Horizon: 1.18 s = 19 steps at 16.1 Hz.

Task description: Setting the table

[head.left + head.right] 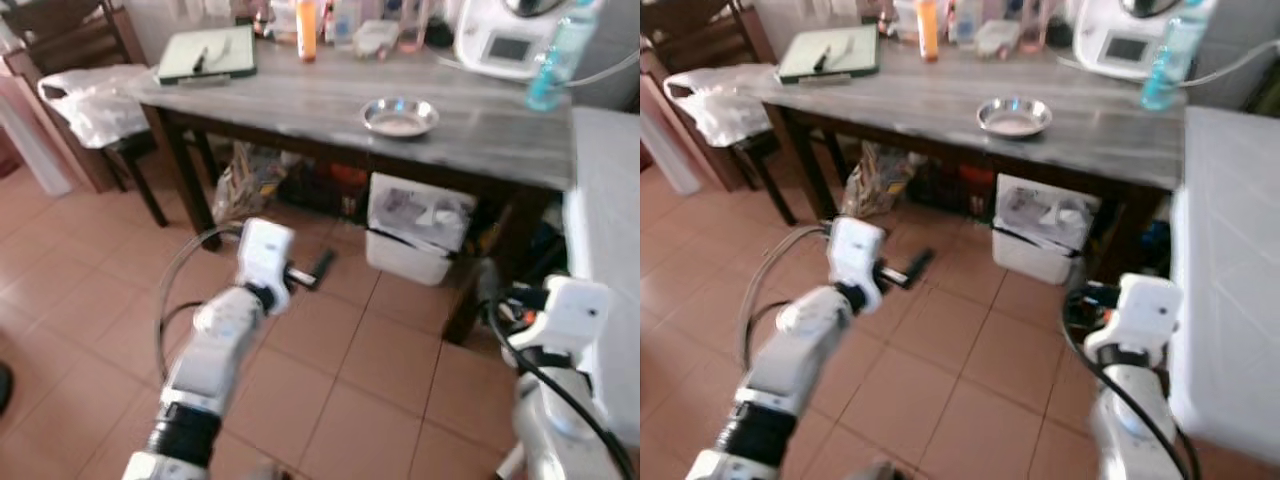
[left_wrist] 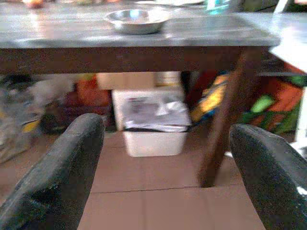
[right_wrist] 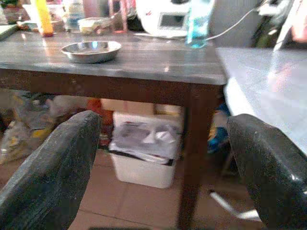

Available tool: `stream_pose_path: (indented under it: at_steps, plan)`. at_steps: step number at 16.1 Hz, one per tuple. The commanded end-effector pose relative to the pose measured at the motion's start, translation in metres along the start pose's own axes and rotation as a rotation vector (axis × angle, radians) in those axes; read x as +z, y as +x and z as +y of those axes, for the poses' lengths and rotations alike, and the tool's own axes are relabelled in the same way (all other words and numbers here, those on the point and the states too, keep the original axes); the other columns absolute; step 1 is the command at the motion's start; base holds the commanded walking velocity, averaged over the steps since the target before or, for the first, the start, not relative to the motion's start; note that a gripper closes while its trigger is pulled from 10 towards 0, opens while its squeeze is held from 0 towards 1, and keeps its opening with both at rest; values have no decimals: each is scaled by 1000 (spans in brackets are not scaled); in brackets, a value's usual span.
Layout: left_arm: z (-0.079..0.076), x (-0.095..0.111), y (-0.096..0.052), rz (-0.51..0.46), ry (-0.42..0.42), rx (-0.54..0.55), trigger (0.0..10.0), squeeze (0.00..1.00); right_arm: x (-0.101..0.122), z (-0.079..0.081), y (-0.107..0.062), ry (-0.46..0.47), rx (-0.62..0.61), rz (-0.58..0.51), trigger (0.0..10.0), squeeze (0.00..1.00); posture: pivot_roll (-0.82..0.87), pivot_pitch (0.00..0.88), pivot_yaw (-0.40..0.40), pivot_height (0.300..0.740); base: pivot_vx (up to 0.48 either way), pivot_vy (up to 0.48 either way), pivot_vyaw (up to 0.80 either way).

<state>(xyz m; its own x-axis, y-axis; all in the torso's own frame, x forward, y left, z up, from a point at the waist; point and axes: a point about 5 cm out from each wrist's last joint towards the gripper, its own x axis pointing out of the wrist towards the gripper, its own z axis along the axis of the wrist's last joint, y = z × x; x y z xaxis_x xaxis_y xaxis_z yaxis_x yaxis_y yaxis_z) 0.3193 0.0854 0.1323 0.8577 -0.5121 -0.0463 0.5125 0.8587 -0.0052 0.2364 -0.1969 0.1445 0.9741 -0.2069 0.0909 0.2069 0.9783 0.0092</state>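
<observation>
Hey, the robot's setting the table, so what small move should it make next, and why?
Probably step closer to the table. Both hands, left and right, are open and hold nothing, and both sit slightly above tabletop height, out over the floor tiles. The metal bowl sits well ahead of them, so closing that gap seems to come first.

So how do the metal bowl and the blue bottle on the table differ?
The bowl is low, wide and shiny silver; the bottle is tall, narrow and see-through blue. The bowl sits mid-table, nearer the front edge; the bottle stands upright by the white appliance. Both rest on the grey table.
</observation>
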Motion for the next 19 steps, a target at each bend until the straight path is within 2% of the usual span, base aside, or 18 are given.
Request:
stream_pose_path:
  at_steps: [1,5,9,16,19]
  plan:
    - [10,-1,-4,6,15,25,10000,0,3,4,0,9,9,-12,10000,0,96,88,8,740,-274,0,0]
    - [8,-2,-5,-13,42,4,10000,0,2,4,-1,5,9,-8,10000,0,98,87,5,740,-69,0,0]
    - [4,1,-5,-49,15,-49,10000,0,2,3,0,2,4,-6,10000,0,94,93,10,740,0,0,0]
    - [-8,4,-1,-80,-16,-112,10000,0,2,1,-3,-2,-8,0,10000,0,75,101,15,740,0,0,-744]
    - [-12,3,1,-82,-34,-122,10000,0,3,1,-5,-6,-9,-1,10000,0,67,101,9,740,0,-284,-158]
